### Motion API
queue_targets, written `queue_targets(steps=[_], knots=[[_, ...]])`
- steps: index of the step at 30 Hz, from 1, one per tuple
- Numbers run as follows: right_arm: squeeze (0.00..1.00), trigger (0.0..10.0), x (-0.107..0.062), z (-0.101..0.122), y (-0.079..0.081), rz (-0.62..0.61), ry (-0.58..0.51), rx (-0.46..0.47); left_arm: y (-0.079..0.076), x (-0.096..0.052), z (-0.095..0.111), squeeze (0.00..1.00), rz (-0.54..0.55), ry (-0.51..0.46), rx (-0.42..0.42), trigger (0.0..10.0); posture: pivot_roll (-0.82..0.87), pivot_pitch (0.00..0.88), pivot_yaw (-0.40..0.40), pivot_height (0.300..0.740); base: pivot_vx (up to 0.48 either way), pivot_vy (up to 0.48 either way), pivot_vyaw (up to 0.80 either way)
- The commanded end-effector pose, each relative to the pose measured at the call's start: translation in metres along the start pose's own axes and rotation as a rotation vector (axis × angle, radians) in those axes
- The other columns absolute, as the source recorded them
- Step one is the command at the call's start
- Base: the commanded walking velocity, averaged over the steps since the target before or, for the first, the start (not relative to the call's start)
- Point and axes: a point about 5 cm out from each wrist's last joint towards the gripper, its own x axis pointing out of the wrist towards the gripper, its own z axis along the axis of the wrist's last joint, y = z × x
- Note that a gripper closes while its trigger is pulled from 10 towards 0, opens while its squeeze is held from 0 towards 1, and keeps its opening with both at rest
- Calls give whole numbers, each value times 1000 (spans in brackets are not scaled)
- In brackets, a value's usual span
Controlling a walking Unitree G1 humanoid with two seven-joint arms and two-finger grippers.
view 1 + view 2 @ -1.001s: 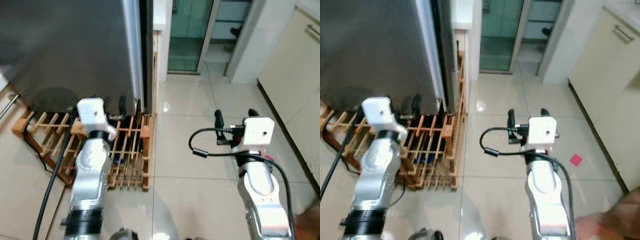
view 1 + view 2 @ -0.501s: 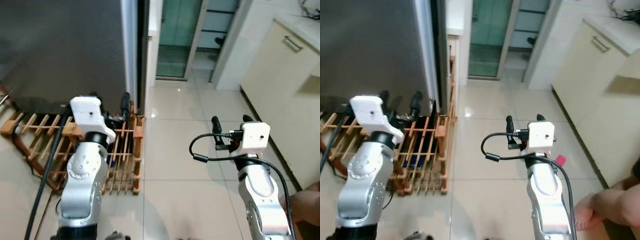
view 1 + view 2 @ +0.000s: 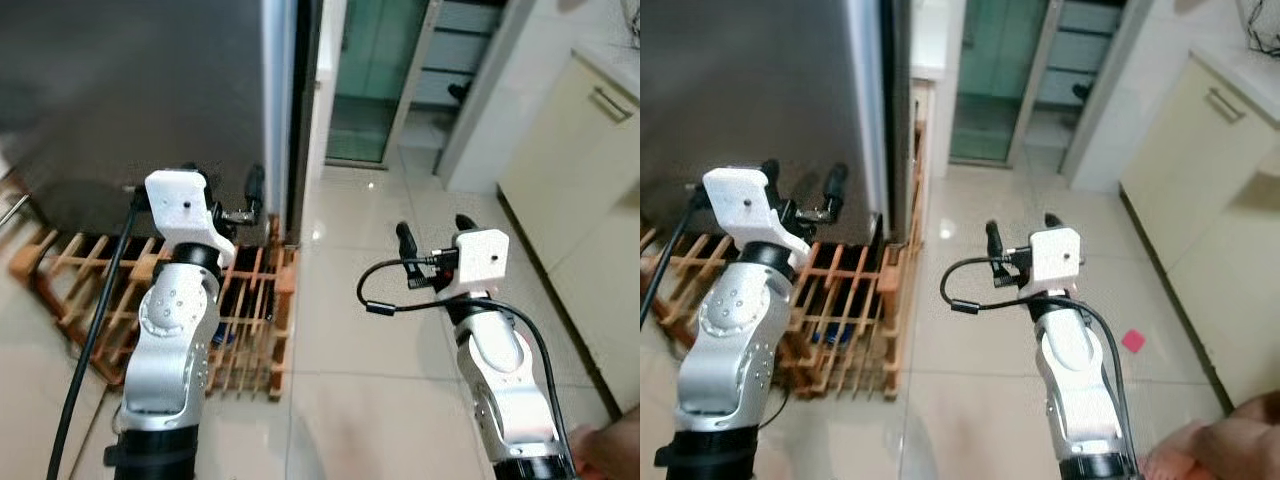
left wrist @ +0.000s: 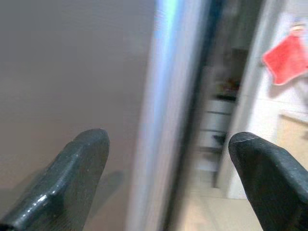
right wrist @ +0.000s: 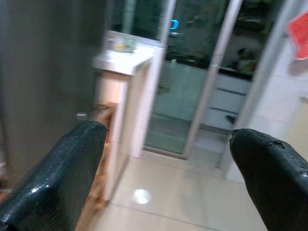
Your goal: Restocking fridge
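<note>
The fridge [image 3: 130,100] is a tall dark grey front at the upper left, shut, with a silver vertical edge [image 3: 275,110]. My left gripper [image 3: 222,182] is raised in front of that edge, open and holding nothing. In the left wrist view the silver edge [image 4: 166,96] runs between the two black fingertips [image 4: 82,163]. My right gripper [image 3: 434,230] hangs open over the tiled floor to the right of the fridge, with nothing in it. It faces a glass door [image 5: 192,72].
A low wooden rack [image 3: 250,310] stands on the floor at the fridge's foot, under my left arm. Cream cabinets [image 3: 580,150] line the right side. A small red mark [image 3: 1132,340] lies on the tiles. Part of a person [image 3: 1200,450] shows at the bottom right.
The head camera has swung, shifting the whole scene. My left gripper now stands higher, against the fridge's silver edge. The right gripper stays open over the floor.
</note>
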Motion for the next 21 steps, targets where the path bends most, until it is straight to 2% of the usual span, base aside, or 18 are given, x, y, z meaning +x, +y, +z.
queue_targets(steps=[1, 4, 13, 14, 15, 16, 19, 21], knots=[[0, 10000, 0, -3, -10, -25, 10, -5, -14, 4, 6, 0, -44, -26, -6, 10000, -4, 0, -79, 740, 480, 0, 0], [0, 10000, 3, -3, -9, -17, 8, -2, -11, 7, 12, 0, -16, -57, 2, 10000, 0, 0, -79, 740, 0, 0, 0], [0, 10000, 4, -7, -3, 12, 19, 4, -5, 11, 13, 0, 18, -55, 24, 10000, 11, 0, -82, 740, 0, 0, 0], [0, 10000, 6, -8, -2, 17, 20, 8, -8, 22, 8, 0, 14, -24, 60, 10000, 11, 0, -87, 740, 0, 0, 0], [0, 10000, 7, -8, -1, 18, 21, 11, -8, 27, 6, 0, 14, -13, 68, 10000, 10, 0, -85, 740, 0, 0, 0], [0, 10000, 8, -8, 0, 24, 21, 12, -8, 36, 1, 0, 26, 22, 42, 10000, 10, 0, -85, 740, 0, 0, 0], [0, 10000, 8, -8, 1, 28, 19, 11, -5, 40, -1, 0, 40, 40, 29, 10000, -4, 0, -78, 740, 0, 0, 0], [0, 10000, 8, -8, 1, 28, 17, 10, -5, 42, 4, 0, 33, 17, 25, 10000, -6, 0, -74, 740, 0, 0, 0]])
